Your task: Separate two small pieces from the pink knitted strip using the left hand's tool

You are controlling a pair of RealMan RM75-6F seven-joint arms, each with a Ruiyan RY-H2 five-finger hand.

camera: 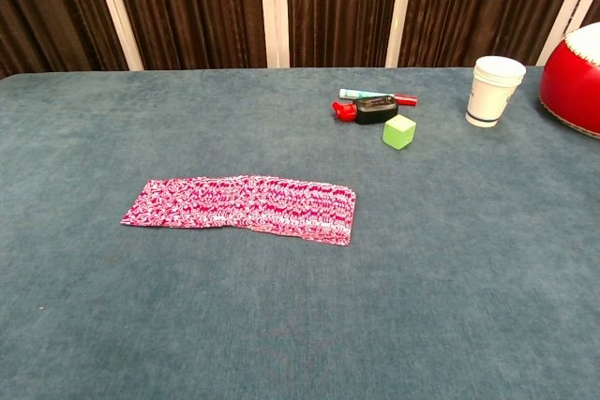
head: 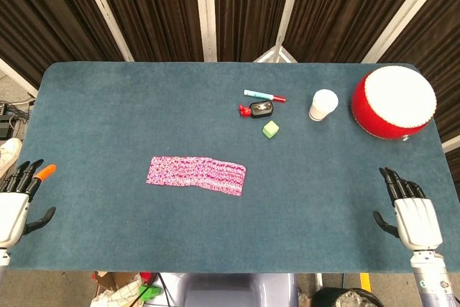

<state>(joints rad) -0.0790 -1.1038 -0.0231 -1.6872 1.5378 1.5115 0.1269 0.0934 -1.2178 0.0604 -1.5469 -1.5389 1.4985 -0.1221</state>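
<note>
Left hand [head: 14, 206] sits at the table's near-left edge, fingers spread, holding nothing — one fingertip is orange. The pink knitted strip [head: 196, 175] lies flat left of centre, whole. Further back: a marker [head: 264, 95], a black-and-red tool [head: 256, 110], a green cube [head: 270, 129], a cup [head: 323, 104], a red drum [head: 393, 101]. Right hand [head: 415, 215] is at the near-right edge — spread and empty too.

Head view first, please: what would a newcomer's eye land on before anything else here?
Most likely the pink knitted strip, lying flat and whole left of centre on the blue table. Next, the big red drum with a white top at the far right corner, with a white cup beside it. The left hand and right hand sit at the near corners, far from the strip, one left finger tipped orange.
</note>
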